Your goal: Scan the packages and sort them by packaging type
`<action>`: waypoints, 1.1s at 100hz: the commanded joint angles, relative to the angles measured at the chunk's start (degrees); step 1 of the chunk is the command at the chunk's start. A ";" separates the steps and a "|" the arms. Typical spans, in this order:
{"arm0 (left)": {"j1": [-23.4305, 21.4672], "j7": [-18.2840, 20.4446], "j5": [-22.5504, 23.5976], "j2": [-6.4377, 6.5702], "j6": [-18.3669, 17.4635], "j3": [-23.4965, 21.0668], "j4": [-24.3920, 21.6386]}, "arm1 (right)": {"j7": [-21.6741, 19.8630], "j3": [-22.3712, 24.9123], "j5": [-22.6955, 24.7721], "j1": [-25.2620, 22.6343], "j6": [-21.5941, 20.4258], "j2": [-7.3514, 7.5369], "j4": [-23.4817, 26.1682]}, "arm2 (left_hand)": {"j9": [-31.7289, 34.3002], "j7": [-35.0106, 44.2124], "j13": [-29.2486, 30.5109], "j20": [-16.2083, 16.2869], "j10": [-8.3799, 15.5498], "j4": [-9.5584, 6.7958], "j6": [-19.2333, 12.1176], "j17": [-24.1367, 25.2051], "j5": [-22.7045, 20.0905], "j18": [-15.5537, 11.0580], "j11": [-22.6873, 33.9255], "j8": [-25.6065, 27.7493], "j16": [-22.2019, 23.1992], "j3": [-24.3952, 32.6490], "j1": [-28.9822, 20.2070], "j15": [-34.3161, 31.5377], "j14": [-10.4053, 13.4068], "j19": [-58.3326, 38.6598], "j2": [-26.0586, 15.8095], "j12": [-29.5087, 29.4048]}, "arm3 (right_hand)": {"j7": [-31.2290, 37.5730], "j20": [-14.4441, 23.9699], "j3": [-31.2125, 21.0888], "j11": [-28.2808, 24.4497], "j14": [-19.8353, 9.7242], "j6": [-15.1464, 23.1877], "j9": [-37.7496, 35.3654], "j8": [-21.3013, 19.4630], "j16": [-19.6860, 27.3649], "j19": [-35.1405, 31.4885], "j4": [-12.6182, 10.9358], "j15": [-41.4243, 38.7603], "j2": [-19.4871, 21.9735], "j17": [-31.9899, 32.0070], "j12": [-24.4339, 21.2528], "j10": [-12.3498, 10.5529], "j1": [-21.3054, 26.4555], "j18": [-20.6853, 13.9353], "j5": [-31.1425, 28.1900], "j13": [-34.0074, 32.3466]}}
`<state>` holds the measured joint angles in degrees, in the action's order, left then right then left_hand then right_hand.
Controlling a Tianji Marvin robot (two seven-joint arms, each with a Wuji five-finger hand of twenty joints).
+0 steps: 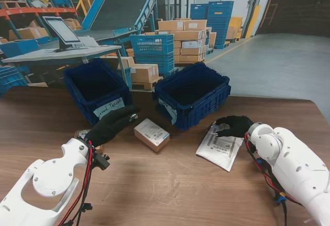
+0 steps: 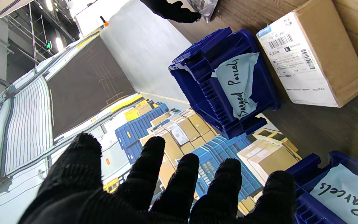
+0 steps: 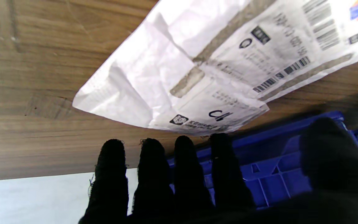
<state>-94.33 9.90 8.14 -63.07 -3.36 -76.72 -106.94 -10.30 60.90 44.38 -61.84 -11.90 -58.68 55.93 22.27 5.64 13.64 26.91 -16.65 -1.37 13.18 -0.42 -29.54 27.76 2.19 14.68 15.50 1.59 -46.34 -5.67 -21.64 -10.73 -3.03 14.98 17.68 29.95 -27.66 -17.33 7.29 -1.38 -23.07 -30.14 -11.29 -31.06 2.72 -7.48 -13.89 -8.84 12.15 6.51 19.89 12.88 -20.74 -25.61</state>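
The left hand point(image 1: 111, 125) hovers beside the box point(image 1: 151, 134), fingers spread, holding nothing; the right hand point(image 1: 234, 126) rests on the bag point(image 1: 220, 146), fingers extended, grasping nothing.

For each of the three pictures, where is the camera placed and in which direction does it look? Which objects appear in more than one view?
Stand view: above the shoulders, looking down at the table; both arms, the left hand and the right hand show.
Left wrist view: along the spread fingers toward the bagged-parcels bin and the cardboard box.
Right wrist view: along the fingers at the white mailer bag.
Shared: box, bin and bag also appear in the stand view.
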 commanded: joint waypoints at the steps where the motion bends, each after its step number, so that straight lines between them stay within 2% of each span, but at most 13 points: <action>1: -0.12 1.03 -0.25 -0.13 -0.14 0.19 -0.60 | -1.53 -0.10 -0.22 -0.35 -0.17 -0.02 0.25 | -0.15 0.28 -0.87 0.56 0.83 -0.05 -1.96 -0.31 -0.51 -0.54 -0.04 0.20 -0.06 -2.45 0.59 1.20 -0.01 1.43 -1.94 -0.49 | -0.02 0.63 -1.41 -0.45 -0.65 -0.26 1.13 -0.30 -0.84 0.59 -2.45 0.13 -0.71 -0.03 0.22 0.09 -0.16 -0.10 0.95 -0.16; 33: 0.00 1.37 -0.54 -0.07 -0.40 0.18 -0.50 | -8.91 2.75 -4.32 -3.40 1.37 0.35 5.63 | -0.19 0.26 -0.88 0.56 0.87 -0.05 -1.87 -0.32 -0.48 -0.62 -0.05 0.20 -0.06 -2.46 0.60 1.21 -0.02 1.38 -1.96 -0.50 | -0.27 1.10 -1.23 -0.26 -0.09 -0.22 1.27 -0.37 -0.99 -0.15 -2.37 -0.12 0.42 -1.51 0.04 0.21 -0.10 0.82 1.32 -0.80; 41: -0.02 1.28 -0.53 -0.09 -0.53 0.20 -0.53 | -9.62 3.71 -4.67 -4.34 1.54 0.41 6.98 | -0.16 0.25 -0.84 0.56 0.85 -0.05 -1.89 -0.32 -0.46 -0.56 -0.04 0.20 -0.05 -2.47 0.60 1.19 0.00 1.37 -1.95 -0.49 | -0.31 1.11 -1.07 -0.17 -0.20 -0.21 1.15 -0.40 -0.97 -0.11 -2.37 -0.02 0.44 -1.44 0.00 0.17 0.02 0.60 1.26 -0.64; 60: 0.04 1.30 -0.48 -0.08 -0.24 0.23 -0.99 | -8.39 6.10 -1.11 -6.32 1.89 0.50 10.53 | -0.16 0.27 -0.81 0.55 0.87 -0.05 -1.95 -0.35 -0.50 -0.56 -0.04 0.21 -0.04 -2.47 0.64 1.17 0.05 1.32 -1.97 -0.50 | -0.36 1.09 -0.97 -0.28 -0.39 -0.32 0.80 -0.46 -1.00 0.05 -2.41 -0.06 -0.12 -1.18 0.06 0.06 0.32 0.31 1.21 -0.82; 78: 0.03 1.12 -0.33 -0.11 -0.24 0.31 -1.29 | -4.78 7.66 3.98 -7.49 3.67 0.29 13.09 | -0.18 0.26 -0.84 0.56 0.90 -0.05 -2.00 -0.36 -0.46 -0.56 -0.05 0.20 -0.04 -2.46 0.64 1.18 0.03 1.27 -1.99 -0.50 | -0.69 1.15 -1.28 -0.62 -0.40 -1.44 0.66 -0.46 -0.99 0.06 -2.45 -0.01 -2.13 -1.09 0.26 0.25 0.80 0.17 1.83 -0.65; 97: -0.18 1.12 -0.15 -0.07 -0.39 0.18 -1.63 | -5.54 5.90 8.48 -6.18 5.12 0.86 12.63 | -0.13 0.29 -0.77 0.54 0.93 -0.05 -1.96 -0.33 -0.49 -0.56 -0.03 0.22 -0.04 -2.47 0.68 1.17 -0.01 1.26 -1.94 -0.49 | -2.83 1.27 -2.63 -1.49 -0.60 -4.40 4.06 -0.68 -0.87 0.53 -2.20 0.36 -4.20 -0.08 1.12 1.06 -0.39 0.00 4.88 0.92; 110: -0.32 1.07 0.05 -0.06 -0.46 0.05 -1.85 | -5.50 3.59 9.16 -4.89 5.59 1.04 10.61 | -0.15 0.31 -0.75 0.53 0.94 -0.05 -2.00 -0.34 -0.51 -0.53 -0.04 0.23 -0.05 -2.49 0.75 1.17 0.02 1.25 -1.92 -0.50 | -3.25 1.35 -2.82 -1.65 -0.63 -5.08 4.49 -0.94 -0.85 0.59 -2.08 0.40 -4.46 -0.01 1.23 1.42 -0.65 -0.08 5.08 1.20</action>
<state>-94.37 10.13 8.13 -63.00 -3.66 -76.75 -107.99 -14.98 64.93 53.30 -66.92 -6.56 -57.48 67.60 22.27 5.64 13.64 26.91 -16.65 -1.37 13.17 -0.42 -29.55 27.76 2.19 14.69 15.50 1.59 -45.86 -5.67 -21.64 -10.73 -3.03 14.98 15.14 30.69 -30.03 -18.07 7.23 -5.48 -20.19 -30.70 -11.29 -31.06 2.72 -7.47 -17.38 -9.40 12.86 6.51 19.89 12.83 -17.53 -25.25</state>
